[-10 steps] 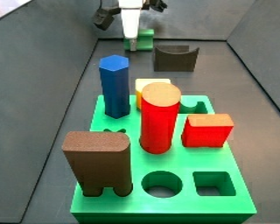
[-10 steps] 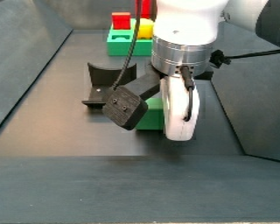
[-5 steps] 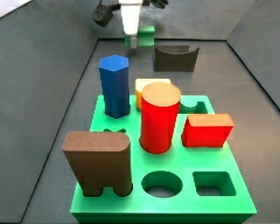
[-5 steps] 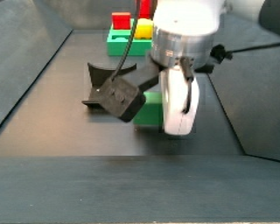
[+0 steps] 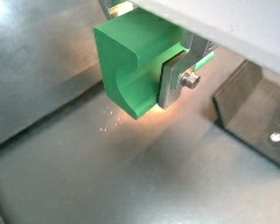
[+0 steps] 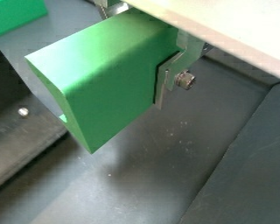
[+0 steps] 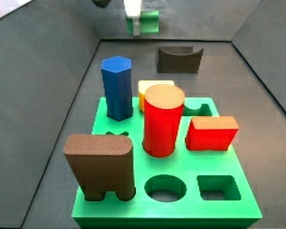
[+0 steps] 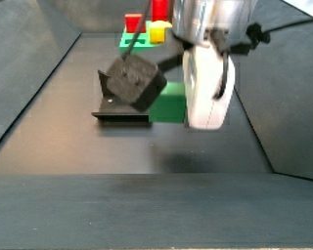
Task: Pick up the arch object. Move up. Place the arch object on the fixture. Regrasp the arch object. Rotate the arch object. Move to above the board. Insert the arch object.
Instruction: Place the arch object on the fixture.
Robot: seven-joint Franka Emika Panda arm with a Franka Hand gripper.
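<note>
Claw [image 5: 178, 74] grips arch object [image 5: 136, 66] above grey floor [image 5: 84, 175].

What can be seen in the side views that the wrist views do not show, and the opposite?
Only a side view shows the board with its pegs and empty holes, and the gripper high at the far end of the bin, beyond the fixture.

Only the wrist views show the grip up close: a silver finger with a screw pressed flat against the arch object, with bare floor under it.

Both kinds of view show the green arch object held in the fingers, clear of the floor, and part of the dark fixture.
</note>
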